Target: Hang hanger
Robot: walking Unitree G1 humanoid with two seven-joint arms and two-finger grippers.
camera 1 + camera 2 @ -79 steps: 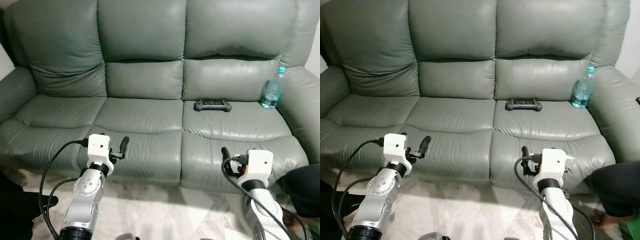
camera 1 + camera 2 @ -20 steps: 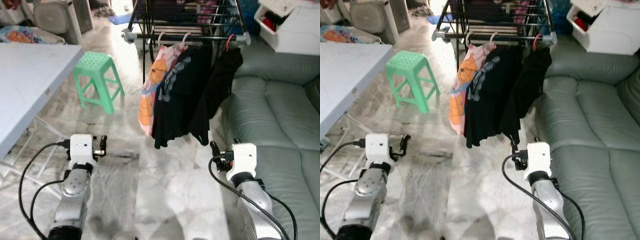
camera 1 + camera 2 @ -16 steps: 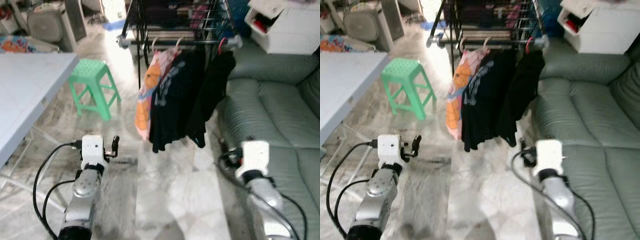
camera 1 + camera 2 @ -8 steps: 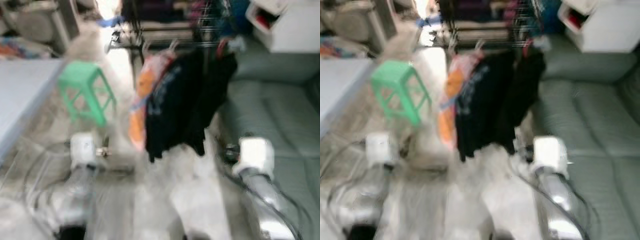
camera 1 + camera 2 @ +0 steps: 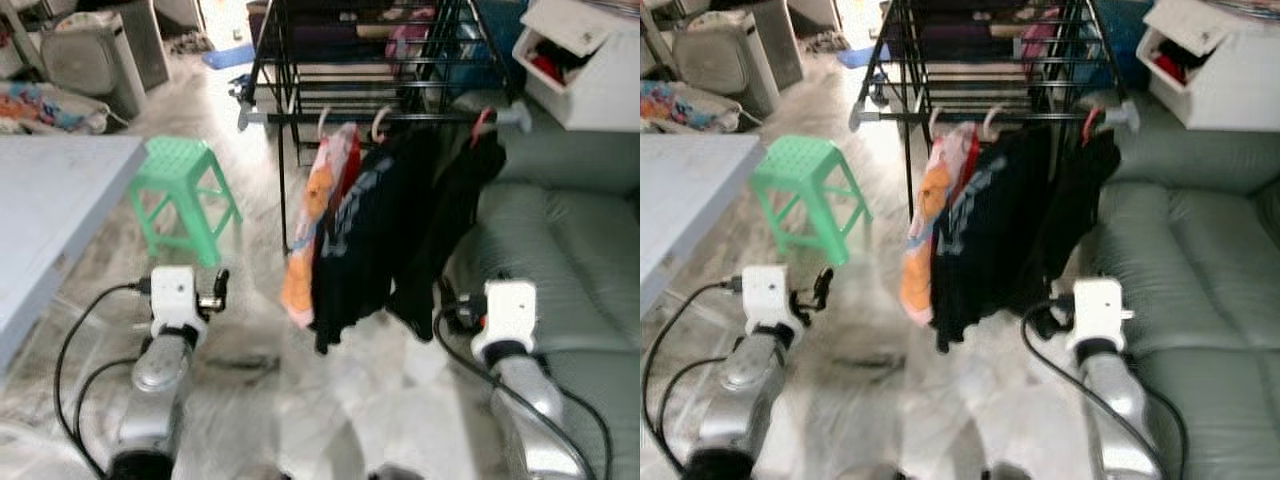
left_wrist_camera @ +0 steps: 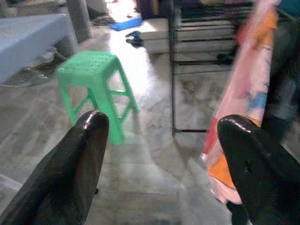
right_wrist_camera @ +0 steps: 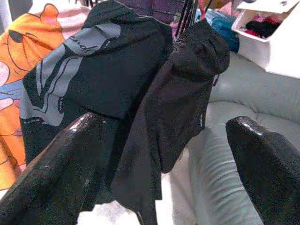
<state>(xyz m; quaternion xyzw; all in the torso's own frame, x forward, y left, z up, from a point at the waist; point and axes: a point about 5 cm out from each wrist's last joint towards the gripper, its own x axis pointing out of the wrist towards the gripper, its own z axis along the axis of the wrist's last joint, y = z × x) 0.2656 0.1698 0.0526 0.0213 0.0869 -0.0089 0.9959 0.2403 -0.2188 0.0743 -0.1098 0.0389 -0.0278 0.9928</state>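
A black drying rack (image 5: 400, 117) stands ahead with a grey rail across its front. On that rail hang an orange and pink garment (image 5: 305, 250), a black shirt with grey print (image 5: 365, 230) and a black garment (image 5: 455, 220) on a red hanger (image 5: 483, 120). My left gripper (image 5: 221, 284) is held low, left of the clothes, open and holding nothing (image 6: 164, 122). Just below and in front of the black garments, my right gripper (image 5: 446, 300) is open too, with nothing between its fingers (image 7: 164, 122).
A green plastic stool (image 5: 185, 190) stands left of the rack. The corner of a grey table (image 5: 50, 200) is at the far left. A grey-green sofa (image 5: 570, 250) lies to the right, with a white box (image 5: 590, 70) behind it. The floor is pale marble.
The camera has turned from the sofa to the rack and come closer to the hanging clothes. Both arms keep the same raised pose, grippers open.
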